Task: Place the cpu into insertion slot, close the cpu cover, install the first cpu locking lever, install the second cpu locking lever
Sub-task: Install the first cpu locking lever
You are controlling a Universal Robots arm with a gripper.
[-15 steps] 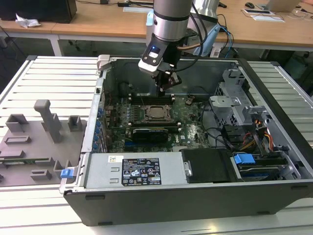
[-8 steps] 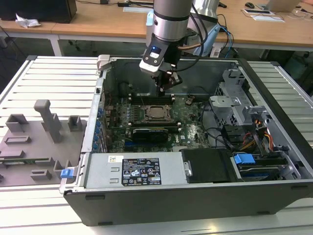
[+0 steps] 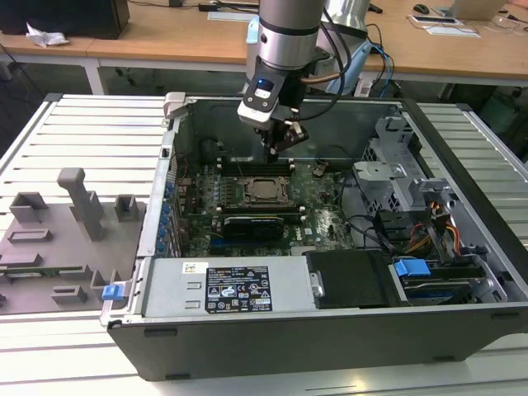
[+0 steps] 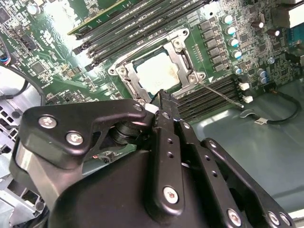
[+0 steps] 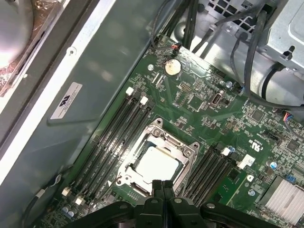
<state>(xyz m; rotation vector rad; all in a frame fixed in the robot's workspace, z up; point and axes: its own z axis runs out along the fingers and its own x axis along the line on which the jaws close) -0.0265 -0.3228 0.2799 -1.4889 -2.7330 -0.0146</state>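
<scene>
The cpu [image 5: 156, 164] lies flat in the insertion slot [image 5: 122, 178] on the green motherboard [image 5: 199, 102]. Its pale metal top shows through the window of the cpu cover [image 5: 164, 136], which lies down around it in both wrist views.

Your arm comes in from above the open computer case [image 3: 330, 338] with its wrist tilted a little. The gripper [image 3: 277, 151] hangs inside the case just above the socket, on the side toward the case's far wall in the exterior view. In the first wrist view the fingers [image 5: 156, 187] are pressed together with nothing between them, and their tips sit over one edge of the socket. You cannot tell whether they touch the frame.

In the second wrist view a thin lever [image 4: 221, 95] runs out from a socket corner across one bank of memory slots [image 5: 116, 140]. You cannot tell whether it is latched.

The memory slots flank the socket on two sides, and the grey case wall [image 5: 95, 71] rises just beyond one bank. In the exterior view a long black card [image 3: 260, 224] lies just beside the socket, while the drive cage [image 3: 388, 173] and its cables stand well apart on the exterior view's right. The room straight above the socket is open. The case rests on a slatted surface [image 3: 82, 132].
</scene>
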